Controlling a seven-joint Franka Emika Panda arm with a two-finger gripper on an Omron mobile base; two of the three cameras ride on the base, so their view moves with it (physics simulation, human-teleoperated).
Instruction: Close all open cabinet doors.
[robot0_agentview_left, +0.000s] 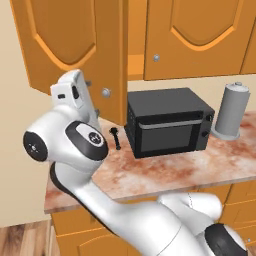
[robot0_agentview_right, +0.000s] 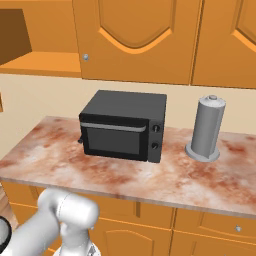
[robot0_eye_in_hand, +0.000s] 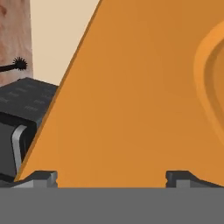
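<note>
While the gripper, fingers spread and holding nothing, faces the open cabinet door at ten o'clock, a glancing push could slip past its edge.

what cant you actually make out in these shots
- Open cabinet door: its top is cut off by the edge of the left base view, so its full height is unknown.
- Hand: in the hand view the fingertips sit wide apart near the door; contact cannot be judged.
- Small black tool on the counter: too small to identify.
- Open cabinet's inside: cropped in the right base view.
</note>
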